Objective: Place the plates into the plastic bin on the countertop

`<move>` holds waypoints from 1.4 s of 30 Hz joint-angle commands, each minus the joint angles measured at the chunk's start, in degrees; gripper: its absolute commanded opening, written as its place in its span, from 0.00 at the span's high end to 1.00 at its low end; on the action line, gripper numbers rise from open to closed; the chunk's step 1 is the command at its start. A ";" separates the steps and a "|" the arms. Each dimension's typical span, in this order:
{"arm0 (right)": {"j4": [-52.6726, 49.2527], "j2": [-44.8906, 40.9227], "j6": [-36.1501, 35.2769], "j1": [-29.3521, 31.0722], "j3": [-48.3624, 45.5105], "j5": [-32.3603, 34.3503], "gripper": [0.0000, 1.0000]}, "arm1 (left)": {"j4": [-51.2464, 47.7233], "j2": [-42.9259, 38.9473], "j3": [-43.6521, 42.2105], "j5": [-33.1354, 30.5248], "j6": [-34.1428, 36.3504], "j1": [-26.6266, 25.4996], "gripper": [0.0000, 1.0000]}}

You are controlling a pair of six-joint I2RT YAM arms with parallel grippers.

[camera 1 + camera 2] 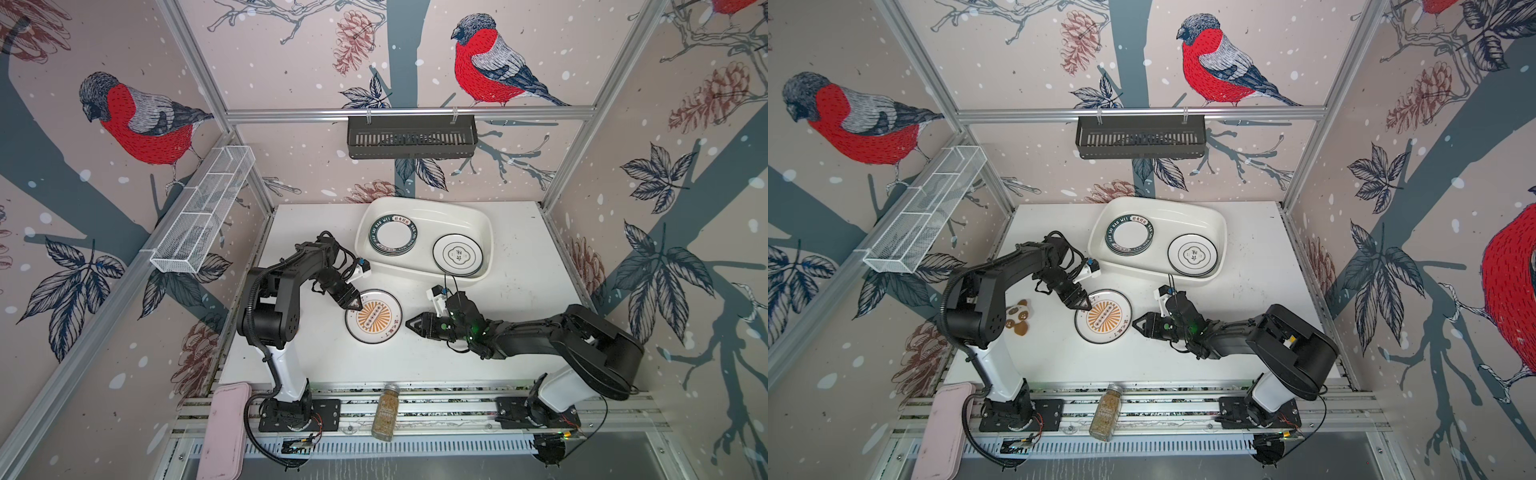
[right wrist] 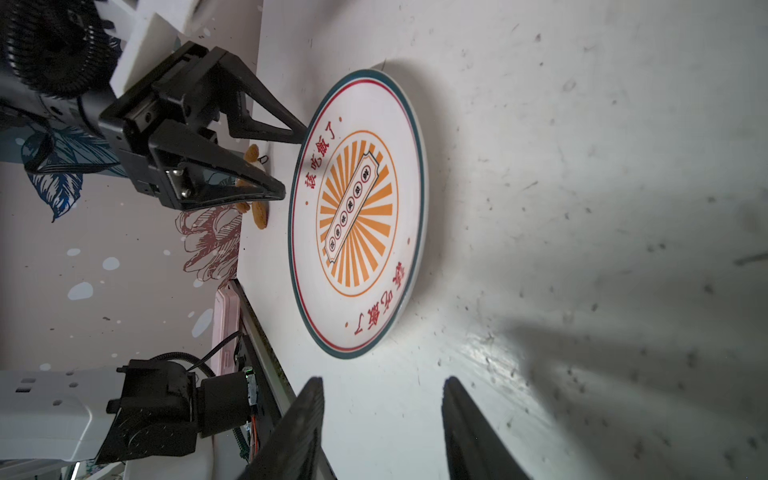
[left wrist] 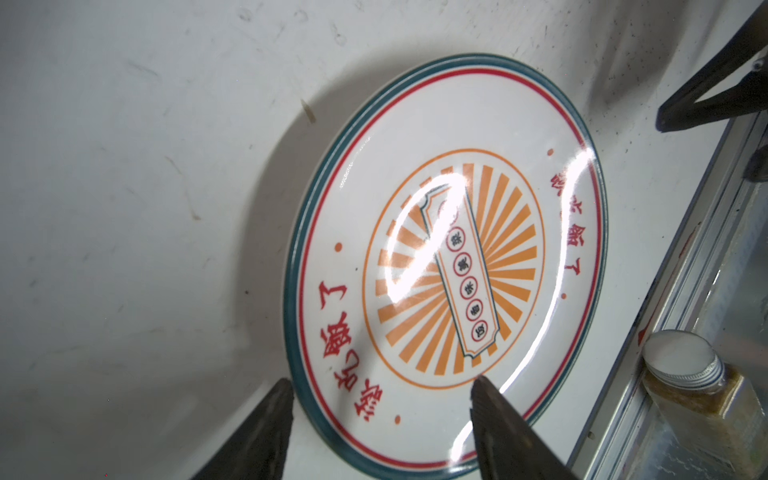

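Note:
One of the plates [image 1: 373, 316] [image 1: 1103, 316], white with an orange sunburst centre, lies flat on the countertop [image 1: 519, 299]. My left gripper [image 1: 355, 306] [image 3: 382, 384] is open and straddles its left rim, one finger outside on the countertop and one over the plate [image 3: 449, 266] face. My right gripper [image 1: 409, 322] [image 2: 384, 380] is open and empty, a little to the right of the plate [image 2: 359, 212] and apart from it. The plastic bin [image 1: 457, 220] [image 1: 1183, 216] behind holds a stack of green-rimmed plates [image 1: 392, 235] and black-rimmed plates [image 1: 458, 254].
A spice jar [image 1: 386, 411] [image 3: 681, 374] lies on the front rails. A pink pad [image 1: 226, 428] lies at the front left. A brown and white plush toy sits left of the plate. A black basket [image 1: 411, 137] and a white wire rack [image 1: 203, 208] hang on the walls.

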 commanded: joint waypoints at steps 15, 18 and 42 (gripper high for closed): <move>14.08 11.81 6.47 1.46 2.74 0.03 0.60 | -0.36 -1.64 -2.14 3.89 1.63 -0.06 0.32; 15.23 12.94 7.24 1.39 2.74 0.12 0.62 | -0.76 -1.58 -2.39 4.52 2.04 -0.09 0.32; 20.04 16.96 9.75 0.87 2.04 0.15 0.83 | -1.71 -2.79 -4.13 6.58 3.76 -0.18 0.32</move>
